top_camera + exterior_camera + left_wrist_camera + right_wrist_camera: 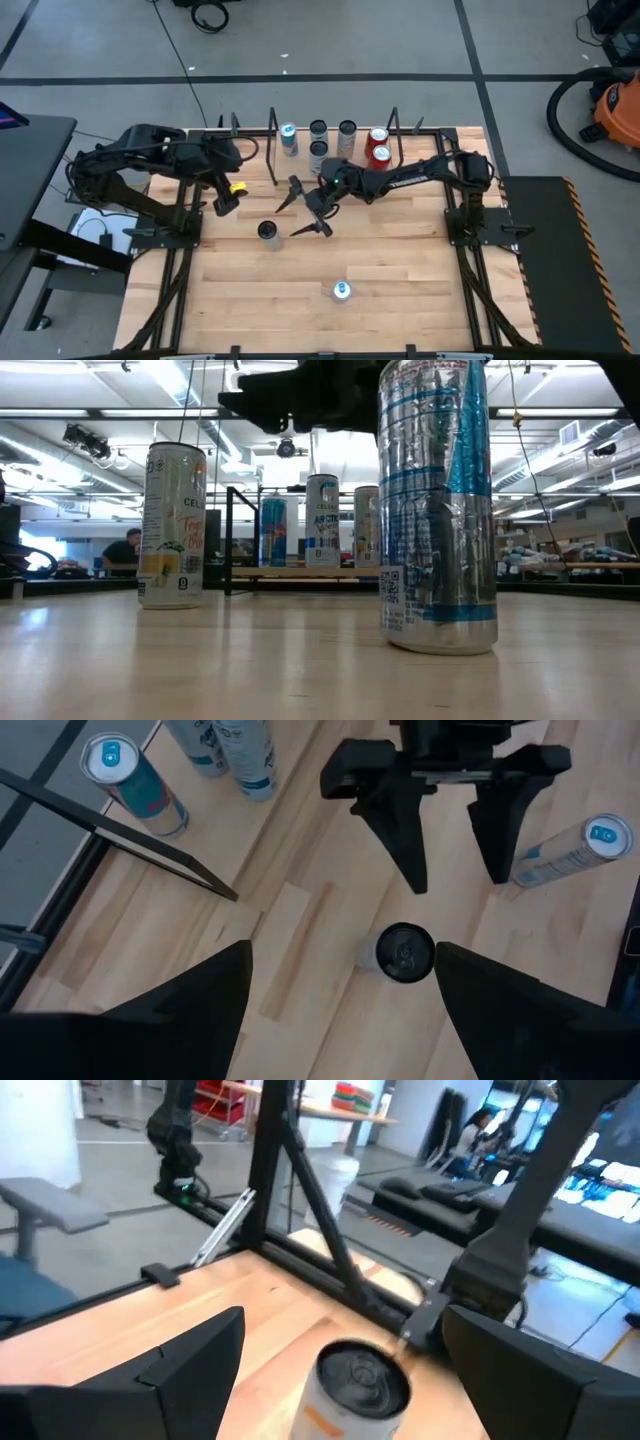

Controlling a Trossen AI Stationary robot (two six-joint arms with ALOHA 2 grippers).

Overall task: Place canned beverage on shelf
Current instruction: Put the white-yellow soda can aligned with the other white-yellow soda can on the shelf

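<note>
A white can with a dark top (268,232) stands upright on its base on the wood table, left of centre; the low view shows it as white and yellow (172,525). My right gripper (288,220) is open just to the can's right, fingers pointing level at it. In the right wrist view the can (360,1380) sits ahead, between and below the fingers. My left gripper (225,197) is open above the table's left side and looks down on the can (405,952). The shelf (300,572) stands at the far edge.
Several cans (318,140) stand on the shelf, two of them red (378,147). A silver-and-blue can (341,291) stands alone near the table's front edge and looms large in the low view (435,510). Black frame rails (180,270) run along both sides.
</note>
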